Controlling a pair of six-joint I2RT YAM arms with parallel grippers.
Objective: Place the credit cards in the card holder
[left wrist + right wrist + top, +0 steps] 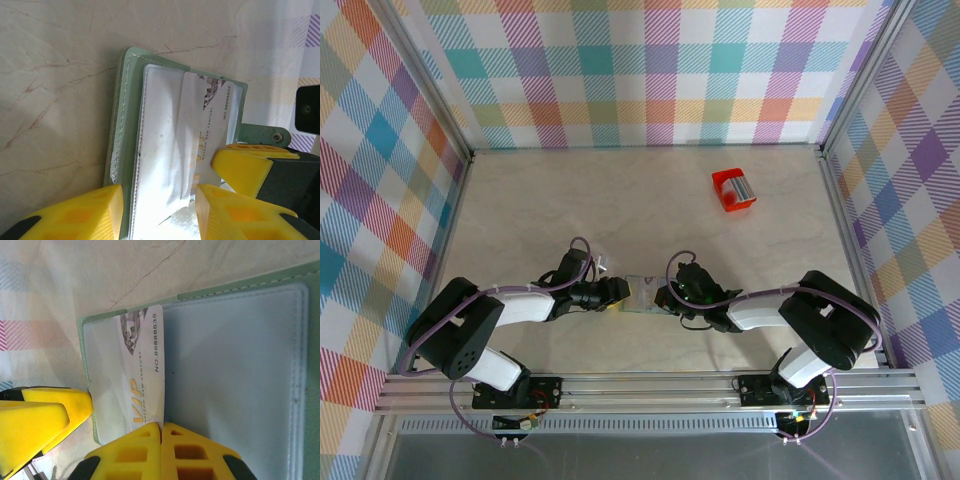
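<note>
The grey-green card holder (642, 295) lies open on the table between my two grippers, its clear inner sleeves facing up (120, 125) (235, 365). A white credit card (217, 115) (142, 355) with gold lettering and a number lies flat on it, partly under a clear sleeve. My left gripper (618, 292) (159, 215) is open, its yellow fingers spread over the holder's near end with a puffed sleeve between them. My right gripper (665, 296) (161, 440) is shut, its joined tips touching the card's near end. One of its fingers (250, 167) meets the card's edge.
A small red box (733, 189) stands at the back right of the table. The holder's snap tab (265, 135) sticks out behind the right finger. A left finger (40, 425) sits at the holder's far edge. Plaid walls enclose three sides; a metal rail (650, 390) runs along the front.
</note>
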